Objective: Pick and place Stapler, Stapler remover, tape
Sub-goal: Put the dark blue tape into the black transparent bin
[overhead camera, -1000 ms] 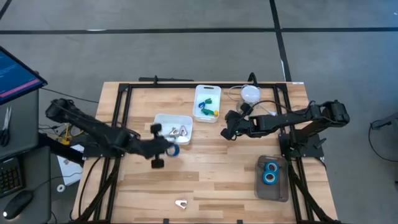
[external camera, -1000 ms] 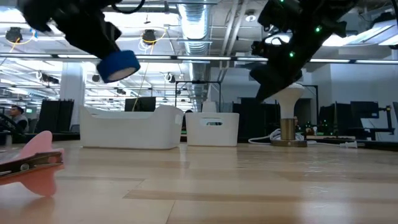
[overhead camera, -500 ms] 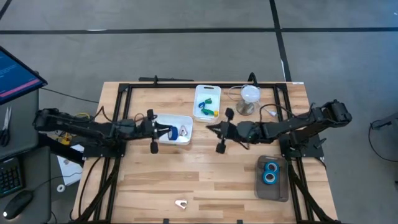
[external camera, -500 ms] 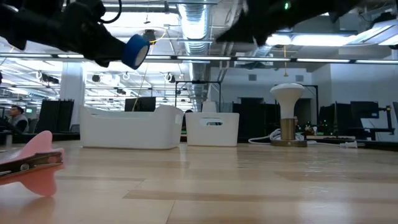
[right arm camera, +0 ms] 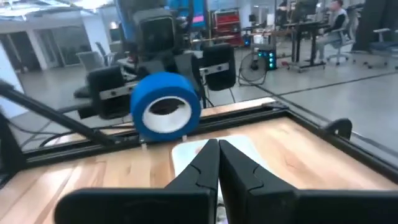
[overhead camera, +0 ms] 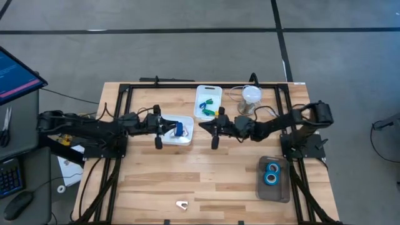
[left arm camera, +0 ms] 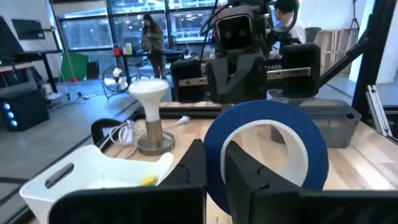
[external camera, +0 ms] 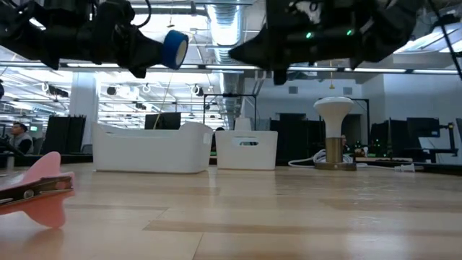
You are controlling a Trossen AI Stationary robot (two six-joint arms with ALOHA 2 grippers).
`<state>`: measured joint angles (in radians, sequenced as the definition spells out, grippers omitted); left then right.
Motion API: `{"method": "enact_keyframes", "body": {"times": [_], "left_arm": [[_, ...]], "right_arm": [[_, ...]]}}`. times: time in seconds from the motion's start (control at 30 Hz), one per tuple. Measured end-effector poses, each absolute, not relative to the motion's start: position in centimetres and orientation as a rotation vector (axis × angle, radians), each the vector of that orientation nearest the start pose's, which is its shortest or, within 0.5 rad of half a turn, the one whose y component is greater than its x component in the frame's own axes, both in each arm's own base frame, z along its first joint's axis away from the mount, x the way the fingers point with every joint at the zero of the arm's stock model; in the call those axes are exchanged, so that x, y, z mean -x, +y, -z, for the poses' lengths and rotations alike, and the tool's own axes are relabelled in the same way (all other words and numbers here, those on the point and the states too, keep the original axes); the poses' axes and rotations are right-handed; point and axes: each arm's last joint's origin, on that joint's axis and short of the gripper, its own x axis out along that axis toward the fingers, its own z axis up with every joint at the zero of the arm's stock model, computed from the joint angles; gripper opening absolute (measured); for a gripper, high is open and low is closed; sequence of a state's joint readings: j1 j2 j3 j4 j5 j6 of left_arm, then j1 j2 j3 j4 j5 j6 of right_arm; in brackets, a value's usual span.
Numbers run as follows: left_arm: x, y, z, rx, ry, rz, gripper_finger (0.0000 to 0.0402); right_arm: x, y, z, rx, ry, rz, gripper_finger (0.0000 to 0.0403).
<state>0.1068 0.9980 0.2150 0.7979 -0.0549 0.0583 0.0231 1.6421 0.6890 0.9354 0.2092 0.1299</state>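
At centre-left of the high view, the left gripper [overhead camera: 177, 129] pinched a roll of blue tape [overhead camera: 179, 129] through its rim above a white tub [overhead camera: 164, 120]; light, stiff, best gripped across the ring wall. The right gripper [overhead camera: 204, 125] was closed, empty.

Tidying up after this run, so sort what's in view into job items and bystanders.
Job items: the blue tape roll clamped in the left gripper above a white tub; two tape rolls in the grey tray; the right gripper, shut, facing it.

Bystanders: the lamp; the pink clip.
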Motion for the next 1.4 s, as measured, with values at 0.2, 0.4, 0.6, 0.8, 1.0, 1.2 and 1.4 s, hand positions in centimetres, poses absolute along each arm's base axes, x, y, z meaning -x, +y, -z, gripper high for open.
{"method": "enact_keyframes", "body": {"times": [0.2,0.4,0.6,0.8,1.0,1.2,1.4], "left_arm": [[-19.4,2.4,-19.0,-0.036,-0.001,-0.168,0.0010],[-19.7,2.4,-19.0,-0.040,-0.019,-0.167,0.0009],[-19.6,2.4,-19.0,-0.042,-0.025,-0.168,0.0009],[-19.6,2.4,-19.1,-0.048,-0.026,-0.169,0.0009],[-19.6,2.4,-19.1,-0.048,-0.028,-0.170,0.0009],[-19.6,2.4,-19.1,-0.049,-0.030,-0.177,0.0009],[-19.6,2.4,-19.2,-0.048,-0.036,-0.176,0.0009]], "right_arm": [[-34.6,-0.7,-18.5,-0.148,0.008,0.075,0.0001],[-37.0,-0.7,-19.0,-0.140,-0.037,-0.024,0.0007],[-38.3,-0.2,-18.6,-0.132,-0.023,-0.143,0.0076],[-38.8,-0.1,-18.0,-0.133,0.023,-0.142,0.0173],[-39.2,0.2,-18.8,-0.119,-0.003,-0.154,0.0224],[-39.7,0.2,-19.5,-0.118,-0.020,-0.154,0.0219],[-40.3,0.1,-20.1,-0.120,-0.006,-0.147,0.0180]]}}
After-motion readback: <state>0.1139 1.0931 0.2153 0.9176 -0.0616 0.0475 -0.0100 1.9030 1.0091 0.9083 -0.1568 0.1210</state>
